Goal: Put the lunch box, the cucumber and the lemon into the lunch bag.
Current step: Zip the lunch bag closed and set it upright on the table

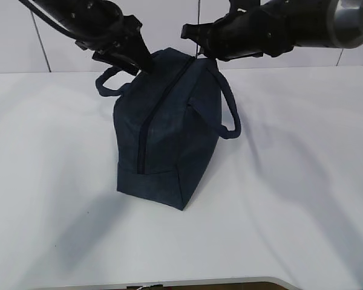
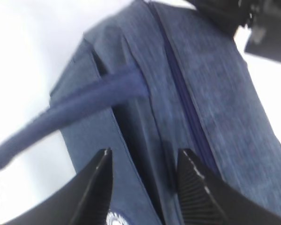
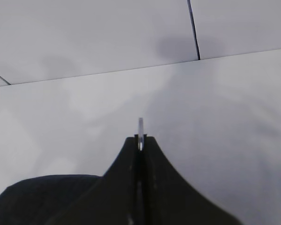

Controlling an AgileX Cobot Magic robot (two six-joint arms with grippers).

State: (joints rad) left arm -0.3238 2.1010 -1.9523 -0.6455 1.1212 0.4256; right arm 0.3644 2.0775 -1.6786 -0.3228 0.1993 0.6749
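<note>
Running toward the camera: lunch bag (image 1: 169, 139) lengthwise.

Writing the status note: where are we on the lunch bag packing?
Done: lunch bag looks zipped shut; lunch box, cucumber and lemon aren't visible. In hand: right tool pinches a metal ring, apparently the zipper pull; left tool is open over the bag. Left: right tool's release.

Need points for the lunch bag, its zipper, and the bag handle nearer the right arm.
lunch bag (image 1: 169, 163): exterior view, on the front end panel.
zipper (image 2: 185, 101): left wrist view, on the closed zipper line along the top.
right handle (image 1: 230, 109): exterior view, on the loop's outer strap.
</note>
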